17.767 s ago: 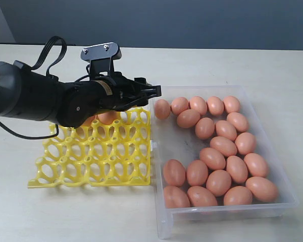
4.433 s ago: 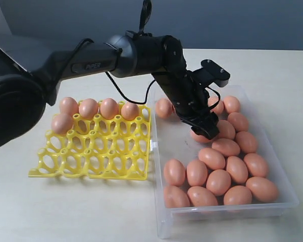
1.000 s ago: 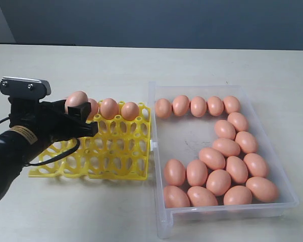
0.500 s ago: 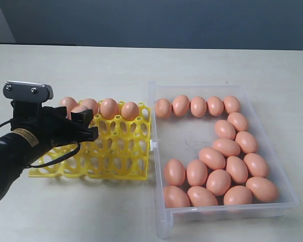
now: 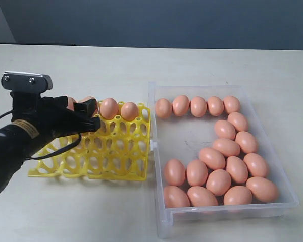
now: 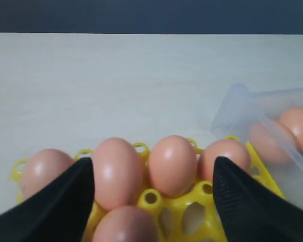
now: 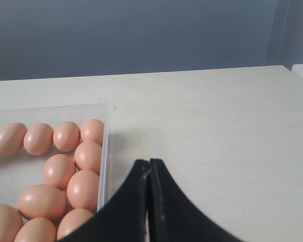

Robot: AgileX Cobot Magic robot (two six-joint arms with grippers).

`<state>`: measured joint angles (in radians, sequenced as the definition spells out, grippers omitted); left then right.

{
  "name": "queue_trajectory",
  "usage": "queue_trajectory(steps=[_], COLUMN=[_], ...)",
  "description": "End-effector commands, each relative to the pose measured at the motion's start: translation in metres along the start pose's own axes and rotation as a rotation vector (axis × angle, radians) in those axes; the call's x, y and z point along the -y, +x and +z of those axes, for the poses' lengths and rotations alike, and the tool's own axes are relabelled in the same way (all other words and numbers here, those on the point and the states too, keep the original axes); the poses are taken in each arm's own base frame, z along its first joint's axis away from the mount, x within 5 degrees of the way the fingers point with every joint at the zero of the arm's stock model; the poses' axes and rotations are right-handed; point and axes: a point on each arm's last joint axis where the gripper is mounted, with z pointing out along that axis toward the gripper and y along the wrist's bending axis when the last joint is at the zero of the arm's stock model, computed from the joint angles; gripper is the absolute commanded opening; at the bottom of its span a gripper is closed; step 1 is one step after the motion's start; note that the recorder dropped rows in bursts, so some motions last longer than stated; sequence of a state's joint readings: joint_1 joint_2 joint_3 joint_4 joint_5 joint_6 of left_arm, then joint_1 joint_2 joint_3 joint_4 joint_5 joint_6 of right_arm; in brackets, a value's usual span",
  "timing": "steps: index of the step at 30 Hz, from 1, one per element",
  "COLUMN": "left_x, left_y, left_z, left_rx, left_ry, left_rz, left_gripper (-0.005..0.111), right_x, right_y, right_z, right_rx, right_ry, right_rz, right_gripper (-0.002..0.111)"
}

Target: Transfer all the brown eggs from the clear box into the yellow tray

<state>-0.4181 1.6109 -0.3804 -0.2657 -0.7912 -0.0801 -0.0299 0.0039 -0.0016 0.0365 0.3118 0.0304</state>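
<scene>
While my left gripper (image 5: 92, 117) hangs low over the left end of the yellow tray (image 5: 118, 151), up by its far row, my two black fingers (image 6: 60, 206) there are spread wide and pinch nothing. Four brown eggs (image 5: 109, 108) stand side by side in the cups of that far row, upright, each just beside its neighbour. From the outside camera my arm hides part of the leftmost ones. A fifth egg (image 6: 123, 224) sits in a cup of the next row, between my spread fingers as my left wrist sees it. It lies close against the inner edge of one finger, but I cannot tell whether that finger touches it. All the other cups that I can see are bare yellow lattice. The tray lies on the pale table (image 5: 141, 65), its right edge just beside the long wall of the clear box (image 5: 184, 138). Inside the box lie the rest of the eggs: a row of five along the far wall, a band down the right side, and a cluster along the near wall, with a scuffed bare patch in the middle. On my right gripper (image 7: 149, 169) the fingers are pressed flat together with nothing between them. It is above the table just outside one corner of the box.
</scene>
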Motion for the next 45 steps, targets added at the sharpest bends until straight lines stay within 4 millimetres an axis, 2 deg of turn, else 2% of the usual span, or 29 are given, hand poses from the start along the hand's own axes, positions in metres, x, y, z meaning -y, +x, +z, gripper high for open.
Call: queue_trajectory(steps=[1,6,10,13,15,17,19,20,27,29,30,33,34,37,39,40,43,45], left_x=[0.02,0.044,0.061,0.08,0.09,0.093,0.094,0.096,0.106,0.108,0.109,0.113,0.114,0.112,0.113,0.116,0.123,0.121], left_y=[-0.013,-0.028,-0.052,-0.071,-0.081,-0.086,-0.086,-0.085,-0.08,-0.08,-0.081,-0.081,-0.077,-0.062,-0.058,-0.063,-0.105,-0.15], left_z=[0.002,0.012,0.017,0.017,0.015,0.019,0.036,0.051,0.105,0.121,0.135,0.156,0.166,0.178,0.179,0.174,0.15,0.127], left_rx=[-0.099,-0.296,-0.27,-0.231,-0.223,-0.235,-0.265,-0.285,-0.372,-0.387,-0.381,-0.366,-0.375,-0.411,-0.426,-0.416,-0.285,-0.115], left_ry=[0.144,0.299,0.414,0.569,0.656,0.668,0.629,0.626,0.613,0.596,0.574,0.574,0.568,0.56,0.582,0.611,0.65,0.556], left_rz=[0.051,0.2,0.227,0.177,0.157,0.157,0.188,0.187,0.209,0.226,0.194,0.194,0.167,0.152,0.154,0.169,0.275,0.382], left_gripper=[0.063,0.063,0.062,0.06,0.058,0.058,0.058,0.058,0.059,0.059,0.059,0.059,0.059,0.059,0.059,0.059,0.059,0.059], right_x=[0.0,0.0,0.0,0.0,0.0,0.0,0.0,0.0,0.0,0.0,0.0,0.0,0.0,0.0,0.0,0.0,0.0,0.0], right_y=[0.0,0.0,0.0,0.0,0.0,0.0,0.0,0.0,0.0,0.0,0.0,0.0,0.0,0.0,0.0,0.0,0.0,0.0], right_z=[0.0,0.0,0.0,0.0,0.0,0.0,0.0,0.0,0.0,0.0,0.0,0.0,0.0,0.0,0.0,0.0,0.0,0.0], right_rx=[0.009,0.009,0.009,0.009,0.009,0.009,0.009,0.009,0.009,0.009,0.009,0.009,0.009,0.009,0.009,0.009,0.009,0.009], right_ry=[0.0,0.0,0.0,0.0,0.0,0.0,0.0,0.0,0.0,0.0,0.0,0.0,0.0,0.0,0.0,0.0,0.0,0.0], right_rz=[-0.005,-0.005,-0.005,-0.005,-0.005,-0.005,-0.005,-0.005,-0.005,-0.005,-0.005,-0.005,-0.005,-0.005,-0.005,-0.005,-0.005,-0.005], right_gripper=[-0.001,-0.001,-0.001,-0.001,-0.001,-0.001,-0.001,-0.001,-0.001,-0.001,-0.001,-0.001,-0.001,-0.001,-0.001,-0.001,-0.001,-0.001])
